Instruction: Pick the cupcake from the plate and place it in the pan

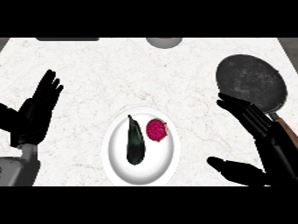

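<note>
A white plate (122, 164) lies at the counter's front centre. On it are a small pink-red cupcake (155, 129) at the upper right and a long dark eggplant (134, 141) to its left. A dark round pan (251, 81) sits at the right, its brown handle (297, 142) running down toward the front edge. My right hand (274, 148) is open to the right of the plate, fingers straight and reaching over the pan's lower rim and handle, thumb pointing left. My left hand (35, 113) stays open at the left, fingers up.
A grey round object (163, 42) is cut off at the counter's far edge, and a dark strip (67, 39) lies at the far left. The marble counter (132, 74) spreads bare between plate and pan.
</note>
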Robot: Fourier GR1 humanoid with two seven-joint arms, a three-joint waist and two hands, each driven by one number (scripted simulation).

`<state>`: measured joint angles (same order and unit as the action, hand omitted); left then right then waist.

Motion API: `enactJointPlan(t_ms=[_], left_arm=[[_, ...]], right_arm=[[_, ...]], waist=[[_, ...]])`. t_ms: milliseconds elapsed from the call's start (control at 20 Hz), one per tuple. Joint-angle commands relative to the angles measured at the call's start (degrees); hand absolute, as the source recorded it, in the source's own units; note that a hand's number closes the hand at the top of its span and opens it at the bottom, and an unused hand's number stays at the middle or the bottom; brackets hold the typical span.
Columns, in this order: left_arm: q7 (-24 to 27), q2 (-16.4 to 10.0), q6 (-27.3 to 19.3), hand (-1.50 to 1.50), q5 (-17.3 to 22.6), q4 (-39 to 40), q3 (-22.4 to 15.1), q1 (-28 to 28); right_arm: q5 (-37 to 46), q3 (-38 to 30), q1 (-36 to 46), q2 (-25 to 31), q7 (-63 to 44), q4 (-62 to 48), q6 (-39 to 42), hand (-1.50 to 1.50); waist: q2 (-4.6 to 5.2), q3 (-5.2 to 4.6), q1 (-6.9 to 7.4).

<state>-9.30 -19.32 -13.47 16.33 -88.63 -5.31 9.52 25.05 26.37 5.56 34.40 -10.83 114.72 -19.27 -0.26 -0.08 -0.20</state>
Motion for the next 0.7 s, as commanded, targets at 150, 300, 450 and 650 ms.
enactJointPlan(t_ms=[150,300,450,650], left_arm=[[0.2,0.9,0.8,0.0,0.0,-0.1,0.0,-0.8],[-2.1,0.6,1.1,0.0,0.3,0.6,0.8,2.7],[-0.7,0.3,2.3,0.0,0.0,-0.5,0.4,0.0],[-1.9,-0.4,2.5,0.0,0.5,-0.9,1.5,0.6]], right_arm=[[8.4,6.0,13.8,0.9,-19.7,0.3,16.5,-1.5],[8.5,7.2,22.0,-3.5,-25.3,-4.1,23.7,-1.5],[7.9,9.8,27.3,-7.3,-30.1,-9.0,30.4,-1.5],[3.0,12.5,27.8,-9.4,-36.1,-12.0,40.8,-1.5]], waist=[[0.16,-0.18,1.6],[0.32,-0.07,1.32],[0.27,-0.07,1.79],[0.19,-0.06,1.29]])
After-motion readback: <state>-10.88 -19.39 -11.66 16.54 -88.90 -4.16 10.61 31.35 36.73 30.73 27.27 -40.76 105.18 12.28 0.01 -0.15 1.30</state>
